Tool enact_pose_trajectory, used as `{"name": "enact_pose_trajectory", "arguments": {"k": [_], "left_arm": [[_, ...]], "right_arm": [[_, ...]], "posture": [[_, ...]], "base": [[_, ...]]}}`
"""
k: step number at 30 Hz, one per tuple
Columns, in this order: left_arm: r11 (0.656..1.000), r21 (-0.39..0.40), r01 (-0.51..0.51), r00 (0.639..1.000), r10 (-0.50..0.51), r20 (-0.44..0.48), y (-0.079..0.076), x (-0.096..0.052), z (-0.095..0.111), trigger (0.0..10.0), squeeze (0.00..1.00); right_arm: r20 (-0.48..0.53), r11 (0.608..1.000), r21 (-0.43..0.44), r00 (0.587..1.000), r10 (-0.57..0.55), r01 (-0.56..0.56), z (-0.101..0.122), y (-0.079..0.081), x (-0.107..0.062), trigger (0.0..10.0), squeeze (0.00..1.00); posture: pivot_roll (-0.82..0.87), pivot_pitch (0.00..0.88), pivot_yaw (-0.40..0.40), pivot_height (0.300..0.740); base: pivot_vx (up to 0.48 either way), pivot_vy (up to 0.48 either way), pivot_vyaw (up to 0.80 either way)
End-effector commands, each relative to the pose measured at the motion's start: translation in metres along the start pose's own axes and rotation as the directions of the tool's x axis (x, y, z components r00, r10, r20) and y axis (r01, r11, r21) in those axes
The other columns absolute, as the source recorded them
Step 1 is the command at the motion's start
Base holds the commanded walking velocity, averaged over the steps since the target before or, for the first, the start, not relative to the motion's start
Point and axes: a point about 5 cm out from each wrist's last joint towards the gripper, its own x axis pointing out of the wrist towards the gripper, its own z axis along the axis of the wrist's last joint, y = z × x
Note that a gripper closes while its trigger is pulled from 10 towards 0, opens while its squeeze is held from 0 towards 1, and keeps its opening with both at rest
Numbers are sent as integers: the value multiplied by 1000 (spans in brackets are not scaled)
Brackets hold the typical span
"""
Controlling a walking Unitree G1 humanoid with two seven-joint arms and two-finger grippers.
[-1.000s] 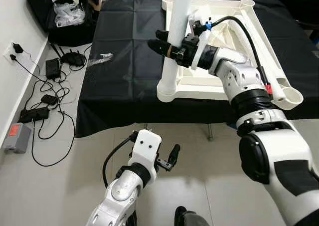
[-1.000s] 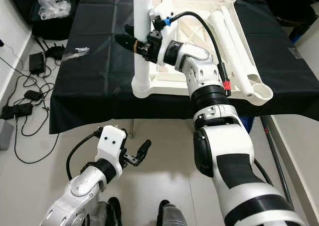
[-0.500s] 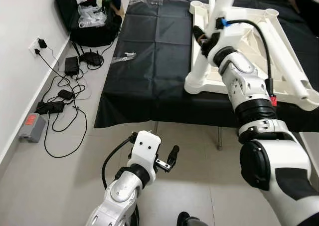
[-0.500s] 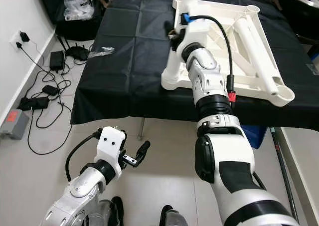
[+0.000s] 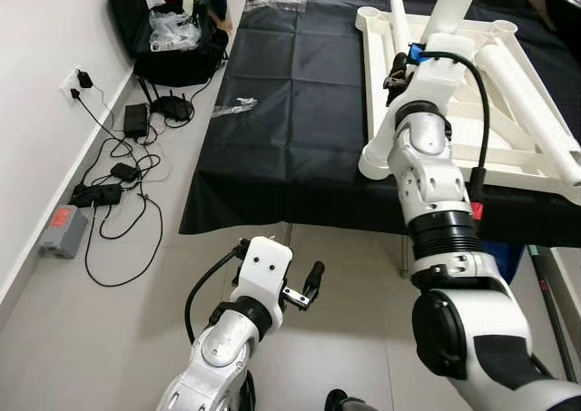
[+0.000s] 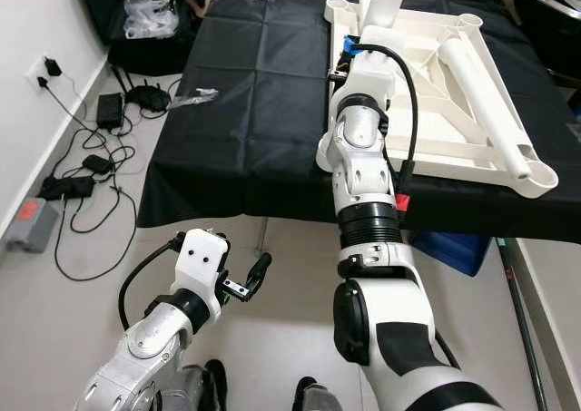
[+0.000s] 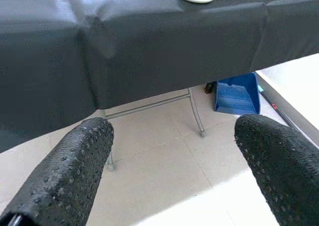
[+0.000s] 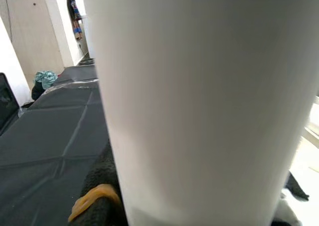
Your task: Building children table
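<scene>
Since a second ago the view has been swung to the left, so more floor and wall are shown, and the right arm's forearm is now seen from behind, whereas earlier it reached in from the right; the tall white plastic table leg (image 5: 457, 4), which stood upright at the near-left corner socket, is now seen higher in the picture, rising out of frame behind the wrist. The right gripper (image 5: 399, 66) is held up against this leg over the upside-down white plastic children's table top (image 6: 454, 148), which lies flat on the bench covered with a black cloth (image 5: 300, 112). In the right wrist view the leg (image 8: 209, 101) is seen pressed close against the black fingers (image 8: 102, 186), so the fingers are closed around it. Another white tubular leg (image 6: 486, 107) is laid loose inside the frame of the table top, and a further leg (image 5: 398, 16) lies along its left rim. The left gripper (image 5: 304, 293) is hung low over the tiled floor (image 5: 109, 338) in front of the bench, with its fingers (image 7: 75, 171) spread apart and nothing between them. A tangle of black cables and power adapters (image 5: 118, 171) is spread on the floor by the wall, a black bag (image 5: 177, 39) is set beyond it, and a small clear plastic packet (image 5: 234, 108) is left on the cloth.
</scene>
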Motion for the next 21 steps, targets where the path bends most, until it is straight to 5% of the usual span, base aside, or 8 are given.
{"name": "enact_pose_trajectory", "arguments": {"k": [1, 4, 5, 14, 15, 17, 18, 21], "left_arm": [[1000, -1, 4, 1000, -4, -23, -1, 1, -6, 10000, 0], [1000, -3, 3, 1000, -3, -23, 0, 1, -7, 10000, 0], [1000, -3, 2, 1000, -2, -23, 0, 2, -7, 10000, 0], [1000, -3, 1, 1000, -2, -27, 3, 4, -10, 10000, 0], [1000, -3, 1, 1000, -1, -29, 3, 4, -11, 10000, 0], [1000, -3, 1, 1000, -1, -29, 3, 4, -11, 10000, 0], [1000, -5, 1, 999, -1, -33, 3, 6, -12, 10000, 0], [1000, -5, 4, 999, -5, -38, 4, 9, -15, 10000, 0]], "right_arm": [[-59, 993, 37, 991, 117, -115, -20, 14, -8, 10000, 0], [-45, 989, 32, 988, 147, -146, -19, 15, -8, 10000, 0], [-29, 991, -5, 991, 134, -134, -16, 9, -8, 10000, 1000], [9, 995, -64, 997, 76, -75, -3, -11, 4, 10000, 1000], [16, 994, -49, 995, 97, -96, -1, -14, 7, 10000, 616], [16, 994, -49, 995, 97, -96, -1, -14, 7, 10000, 616], [17, 988, -24, 988, 154, -154, 3, -15, 11, 10000, 0], [-9, 937, 39, 937, 348, -348, 7, -11, 15, 10000, 0]], "posture": [[154, 189, -55, 740], [155, 187, -55, 740], [148, 184, -51, 740], [151, 174, -45, 740], [154, 171, -43, 740], [154, 171, -43, 740], [152, 165, -42, 740], [143, 152, -41, 740]], "base": [[0, 0, 0], [0, 0, 0], [0, 0, 0], [0, 0, 0], [0, 0, 0], [0, 0, 0], [0, 0, 0], [0, 0, 0]]}}
